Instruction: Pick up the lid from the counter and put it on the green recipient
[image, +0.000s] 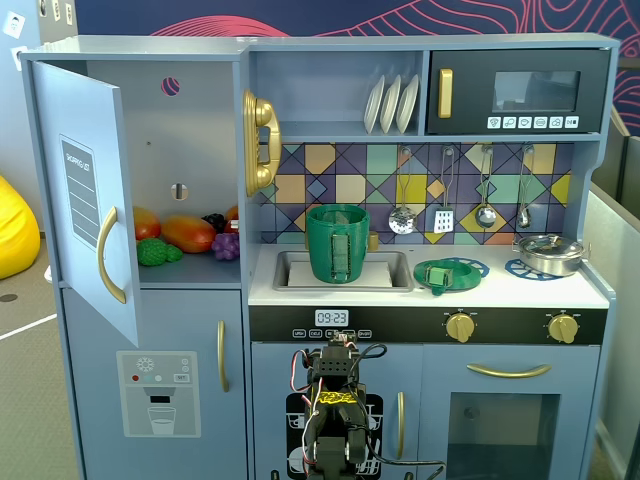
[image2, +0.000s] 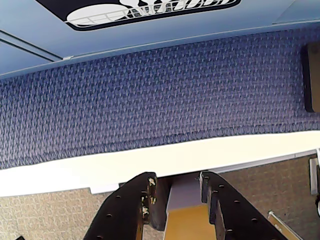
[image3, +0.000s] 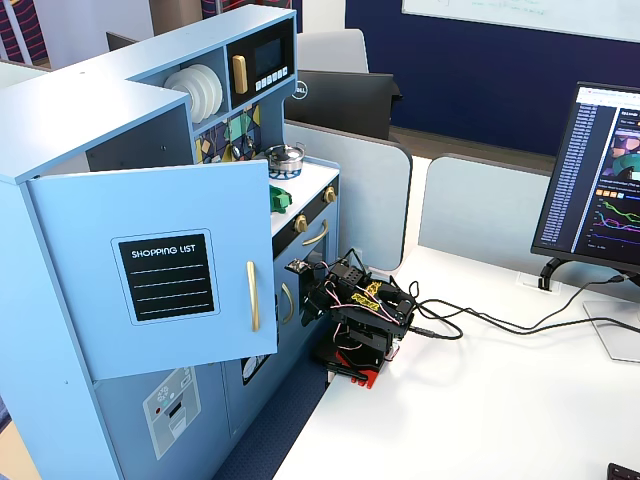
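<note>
In a fixed view the green recipient (image: 337, 243) stands upright in the sink, its ribbed handle facing the camera. The lid (image: 438, 275), a green disc with a knob, lies on the counter over a blue burner ring, to the right of the sink. A green patch of the lid (image3: 280, 198) shows past the open door in the side fixed view. My arm (image: 335, 415) is folded low in front of the kitchen, well below the counter. In the wrist view my gripper (image2: 177, 181) points at the white table edge and blue carpet, open, with nothing between its black fingers (image2: 129, 210).
A silver pot (image: 548, 254) sits on the right burner. The fridge door (image: 88, 195) hangs open at the left, toy fruit (image: 185, 235) inside. Utensils hang on the tiled back wall. The arm's base (image3: 355, 362) stands on a white desk with cables and a monitor (image3: 605, 185).
</note>
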